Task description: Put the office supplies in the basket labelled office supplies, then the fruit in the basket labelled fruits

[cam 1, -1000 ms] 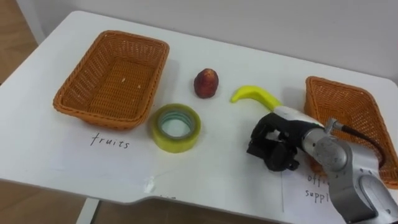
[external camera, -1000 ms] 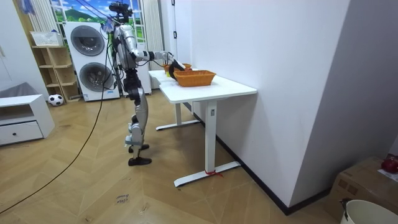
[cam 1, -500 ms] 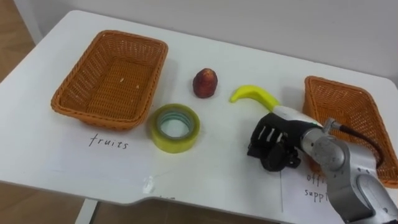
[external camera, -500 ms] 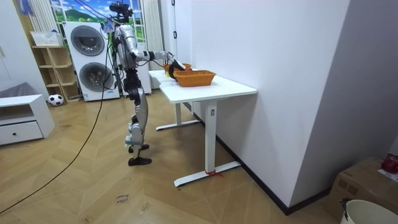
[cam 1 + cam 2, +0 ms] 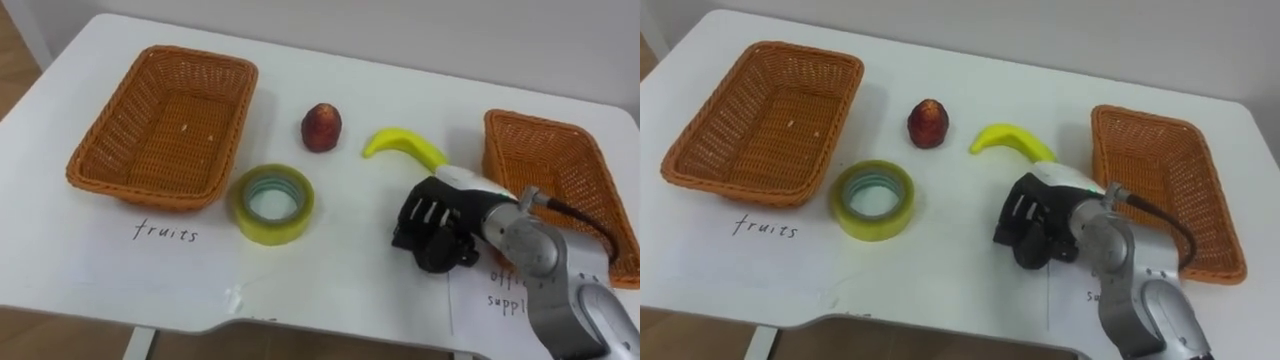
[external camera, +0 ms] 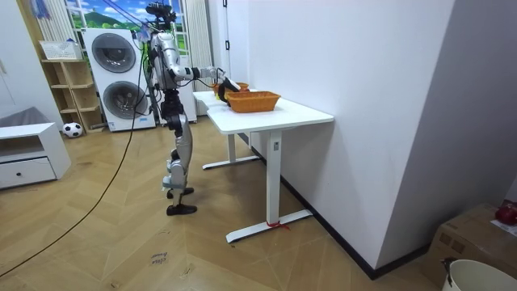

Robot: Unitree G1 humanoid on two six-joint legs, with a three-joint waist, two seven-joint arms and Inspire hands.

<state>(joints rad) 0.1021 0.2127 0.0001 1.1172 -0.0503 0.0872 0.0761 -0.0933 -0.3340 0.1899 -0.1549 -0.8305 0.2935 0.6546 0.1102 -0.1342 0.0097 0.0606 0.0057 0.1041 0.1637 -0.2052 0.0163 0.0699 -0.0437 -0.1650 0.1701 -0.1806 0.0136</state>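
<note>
Now, change since a second ago: the whole view has slid a little, so that is your camera. The things keep their places against one another.
Right hand: your right hand (image 5: 432, 228) sits low over the worktop (image 5: 340, 275), right of centre as before. Its fingers are curled under and hold nothing.
Banana: the banana (image 5: 403, 147) lies just beyond the hand toward the far edge, with its right end close to the wrist.
Red fruit: the red fruit (image 5: 322, 127) sits left of the banana and apart from it, toward the far edge.
Tape roll: the tape roll (image 5: 272, 231) lies flat nearer the front edge, just off the left basket's near right corner.
Baskets: the left basket (image 5: 165, 125) is by the far left corner and the right basket (image 5: 545, 160) by the right edge. All three things lie outside them.
Open room: you have bare worktop between the tape roll and the hand, running on to the front edge. The right basket's left wall stands near the hand.
</note>
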